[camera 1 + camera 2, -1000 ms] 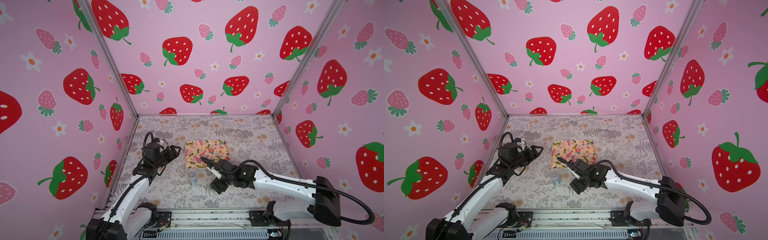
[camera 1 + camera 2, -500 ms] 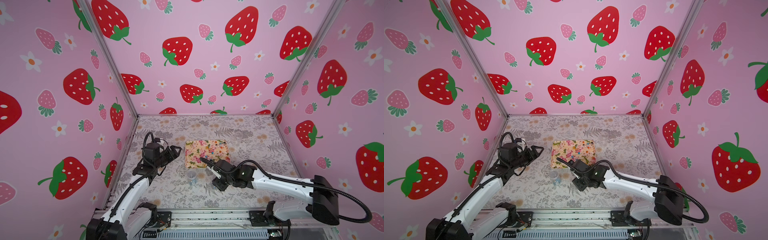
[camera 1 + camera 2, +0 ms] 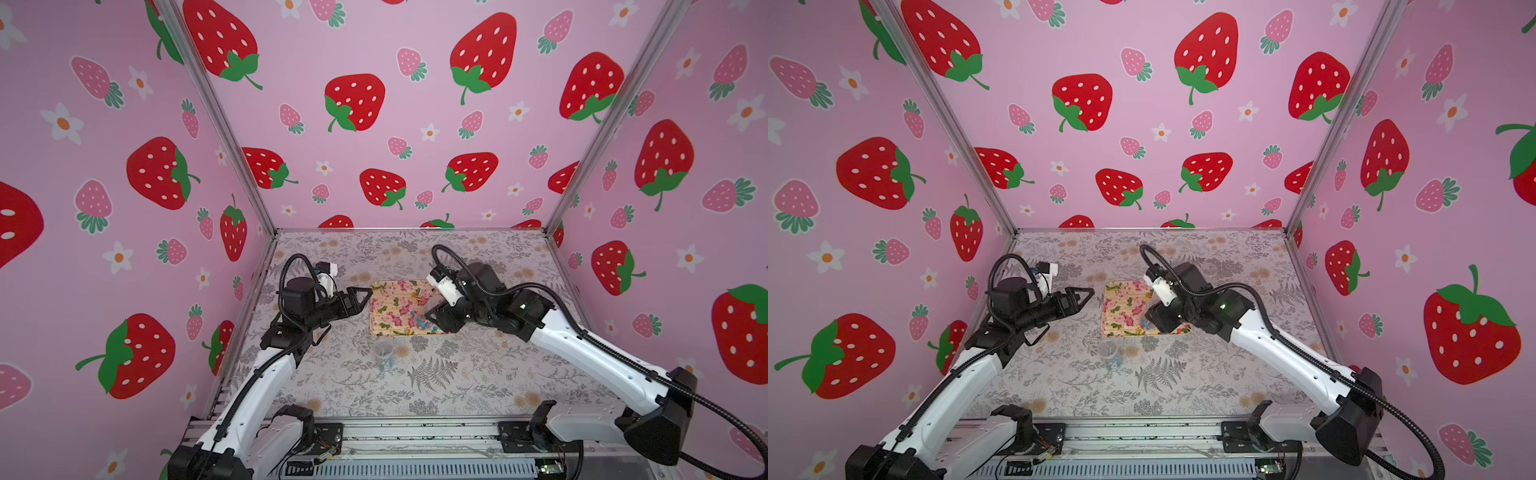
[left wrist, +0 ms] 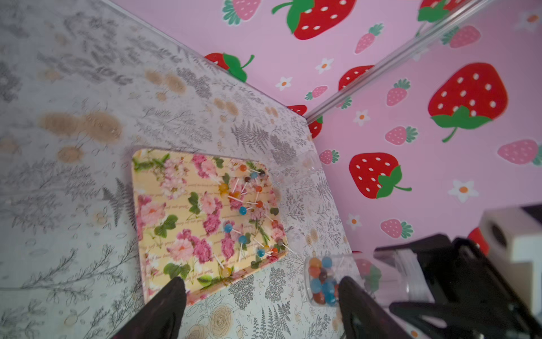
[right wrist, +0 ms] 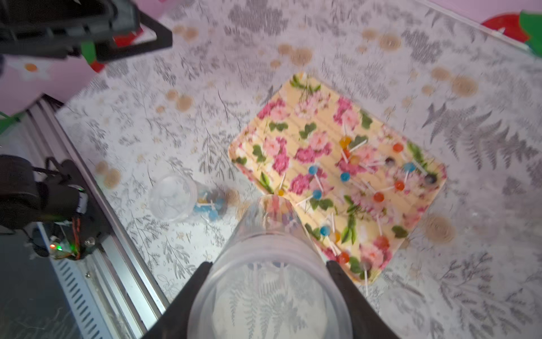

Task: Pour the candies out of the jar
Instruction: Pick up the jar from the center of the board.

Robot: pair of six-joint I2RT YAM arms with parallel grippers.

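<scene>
1. Pouring is yet to start. The right gripper (image 5: pixel 268 265) has its fingers closed on the clear jar (image 5: pixel 264 232), which is tipped with its closed bottom toward the flowered tray (image 3: pixel 384 309) at the middle of the table (image 3: pixel 478 374).
2. Candies (image 4: pixel 243 211) lie scattered over the tray's right half, with their sticks pointing every way. A cluster of coloured heads sits inside the jar at its bottom, so the job looks unfinished.
3. Left gripper (image 3: pixel 365 298) hovers just off the tray's left edge, fingers wide with nothing between them.
4. Next move, as I judge it, is to tip the jar with the mouth over the tray. The sticks could bridge the opening and hold the cluster back, and loose candies could roll over the low rim.
5. Hidden: the right arm largely covers the jar in both top views. I cannot tell whether the jar hangs above the tray or just past its front right corner. The right wrist view is blurred.
6. Unclear: a second clear container (image 3: pixel 383 353) sits just off the tray's front edge with a few candies in it, and I cannot tell whether it is upright or lying. A faint clear round thing (image 4: pixel 306 163) lies near the tray's back right corner. It may be a lid.
</scene>
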